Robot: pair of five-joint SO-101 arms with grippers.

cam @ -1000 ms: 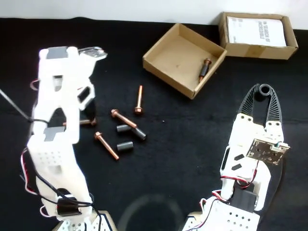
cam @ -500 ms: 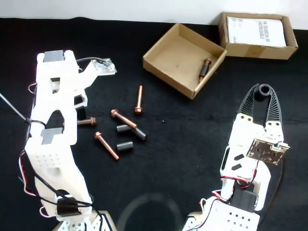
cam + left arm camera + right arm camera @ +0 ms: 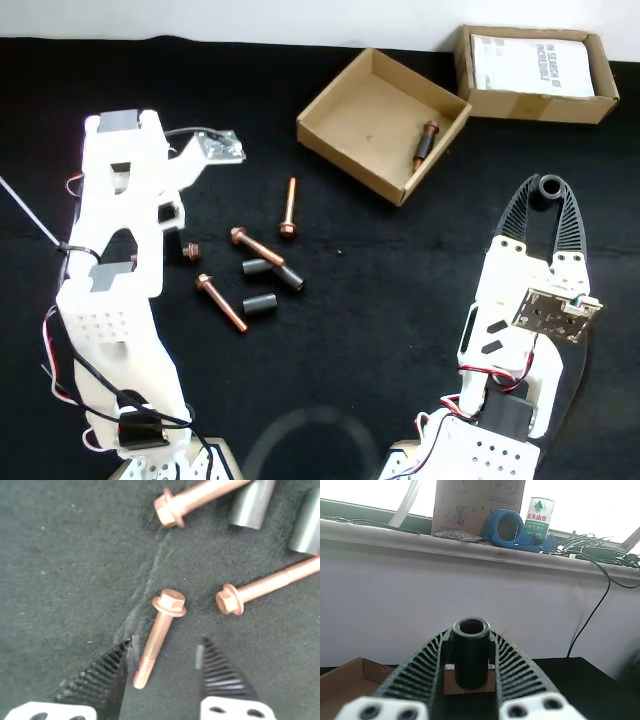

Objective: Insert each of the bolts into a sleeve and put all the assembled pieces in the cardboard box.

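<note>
1. Currently, L gripper (image 3: 165, 655): fingers spread, straddling bolt (image 3: 161, 630) on mat (image 3: 65, 555); 2nd bolt head (image 3: 229, 599) just beside.
2. R gripper (image 3: 471, 639): clamped on sleeve (image 3: 471, 662), well apart from cardboard box (image 3: 345, 110).
3. Box holds one assembled pc (image 3: 427, 145).
4. Loose sleeves (image 3: 260, 303) near L arm; paper-filled box (image 3: 540, 108) beyond.

**Black cloth-covered table (image 3: 380, 300) with loose bolts, sleeves and two boxes**

Four copper bolts lie left of the middle. One (image 3: 289, 207) runs straight from far to near, a second (image 3: 255, 246) slants just near its head, and a third (image 3: 221, 303) slants nearer still. The fourth (image 3: 190, 251), at the group's left edge, shows little more than its head. Three dark sleeves lie among them: one (image 3: 257, 267) beside the second bolt, one (image 3: 290, 278) at that bolt's tip, and one (image 3: 260, 304) nearest. The open cardboard box (image 3: 370, 120) sits far of the middle. A smaller box (image 3: 530, 105) holding a printed sheet sits just beside it at the far right.
</note>
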